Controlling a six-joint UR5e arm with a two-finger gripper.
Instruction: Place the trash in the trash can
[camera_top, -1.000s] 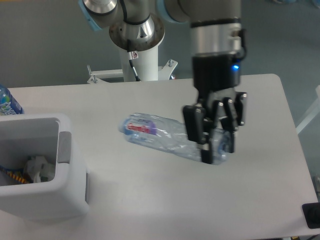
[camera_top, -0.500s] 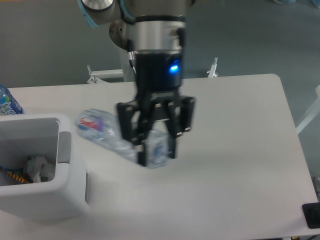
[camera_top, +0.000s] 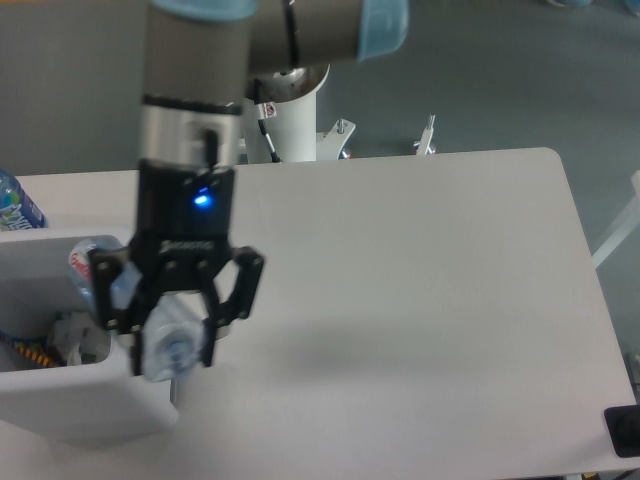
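**Bottle held over bin edge**

Gripper (camera_top: 170, 345) is clamped on the clear bottle (camera_top: 160, 340), fingers pressed against its sides. The bottle hangs tilted in the grip: its cap end points toward the camera, and its far end with the red-and-purple label (camera_top: 82, 260) sits higher and to the left. The labelled end is over the opening of the bin (camera_top: 90, 410); the cap end is above the bin's right wall, roughly where the grey panel would be, which the gripper hides.

Inside the bin, the white wad (camera_top: 75, 335) lies on the bottom near the right wall, partly screened by the gripper's finger. Something with a dark and yellow striped pattern (camera_top: 25, 350) shows at the bin's left edge; cannot tell what it is.

A second bottle (camera_top: 15, 205), with a blue-and-green label, stands at the far left behind the bin, cut off by the frame. Table (camera_top: 420, 300) is white; blue light on the gripper body is lit.
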